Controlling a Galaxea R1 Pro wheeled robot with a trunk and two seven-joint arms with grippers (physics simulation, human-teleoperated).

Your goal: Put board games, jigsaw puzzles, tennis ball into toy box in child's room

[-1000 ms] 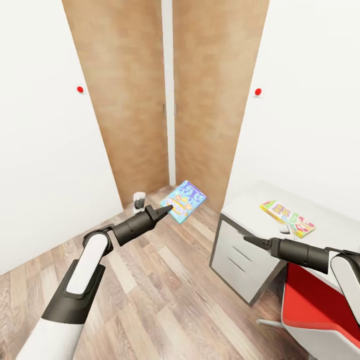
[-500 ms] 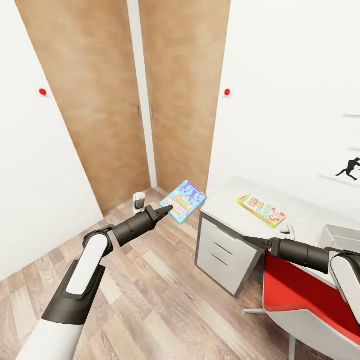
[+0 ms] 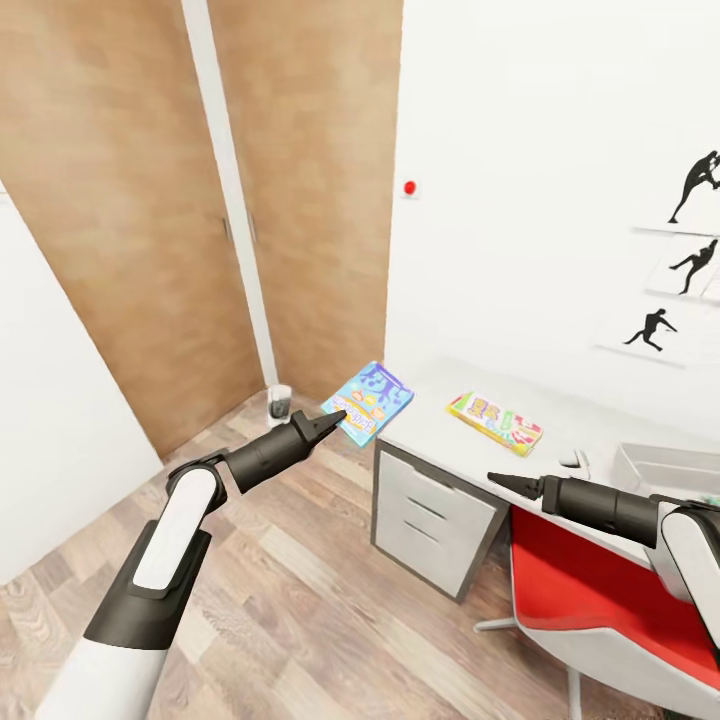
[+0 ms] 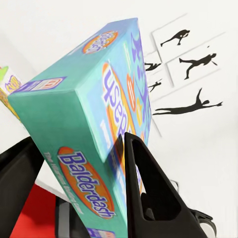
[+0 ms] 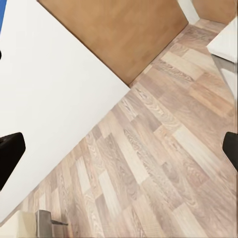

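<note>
Since the earlier frames the whole head view has swung rightward — a camera move, with the doors (image 3: 300,180) now at the picture's left and three black silhouette pictures (image 3: 690,250) brought into sight on the white wall. Clamped between the left jaws (image 3: 335,417) is the light-blue board game (image 3: 368,401), printed "Balderdash"; in the left wrist view (image 4: 94,144) its lower corner is hidden behind the dark fingers (image 4: 144,188). Beyond the held box, off to the right jaws' side, the desk (image 3: 440,430) is seen with white drawers (image 3: 430,515), and on it lies the slim yellow-red-green board game (image 3: 495,422). Farther along, the toy box (image 3: 665,468) is cut off at the picture's edge, so its contents cannot be made out. A small white object (image 3: 572,459) beside it is too small to identify. A red chair (image 3: 590,590) stands under the right arm. The right jaws (image 3: 497,483) look closed in the head view — yet the finger tips sit wide apart at the right wrist view's edges (image 5: 10,153), over bare plank floor (image 5: 158,163), so they are open and empty.
</note>
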